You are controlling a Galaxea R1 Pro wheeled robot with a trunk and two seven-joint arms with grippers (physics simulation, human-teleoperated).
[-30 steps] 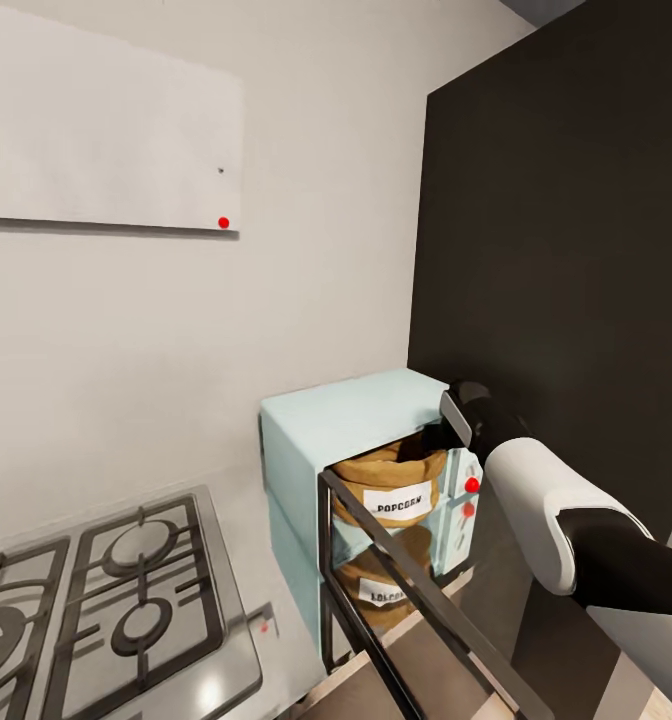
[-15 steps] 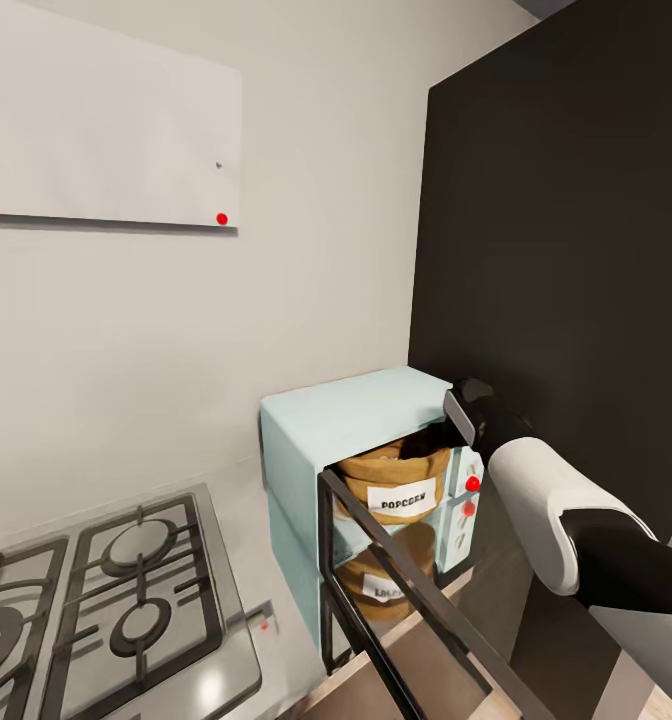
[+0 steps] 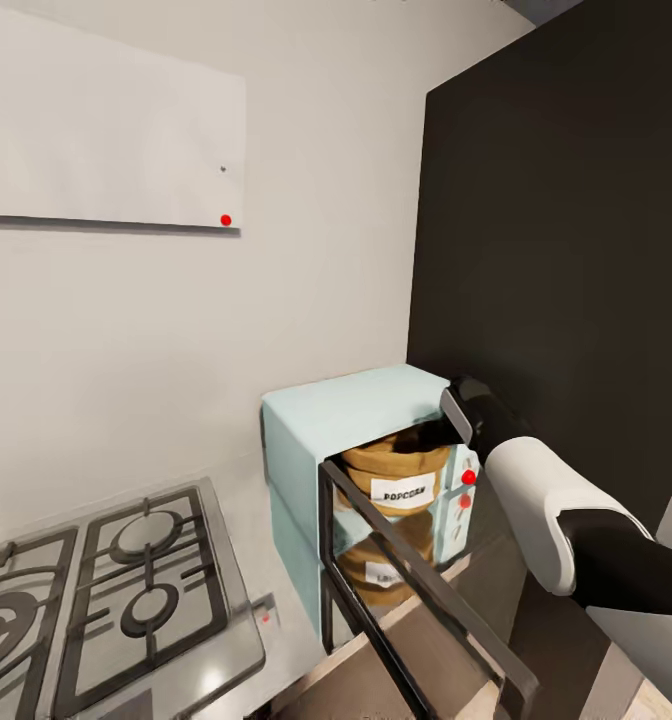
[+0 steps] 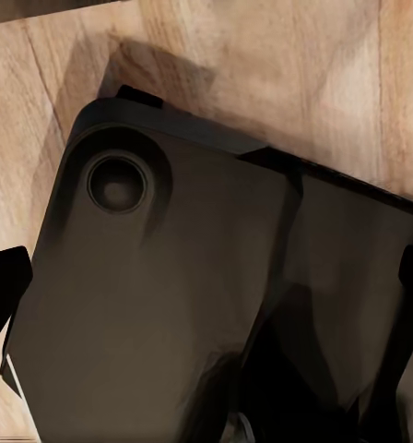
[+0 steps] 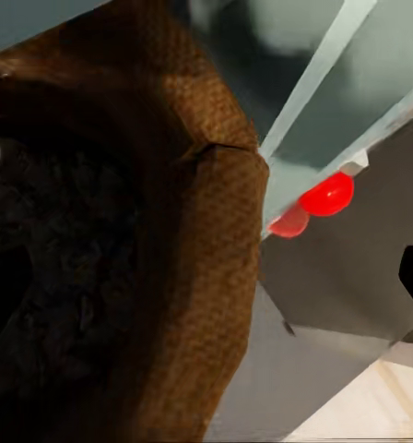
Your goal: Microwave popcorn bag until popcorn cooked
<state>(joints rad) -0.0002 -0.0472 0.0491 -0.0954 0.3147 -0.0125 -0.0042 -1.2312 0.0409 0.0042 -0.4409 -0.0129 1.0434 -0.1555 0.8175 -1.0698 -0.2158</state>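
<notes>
The popcorn bag (image 3: 396, 478) sits in the open front of the microwave (image 3: 351, 420), at its right side by the red knobs, with the glass door (image 3: 416, 610) swung out sideways. The right gripper (image 3: 438, 432) is at the bag's rolled rim (finger state cannot be told; left one neither). Best to seat the bag deeper and let go cleanly without tipping it, then clear the door.
</notes>
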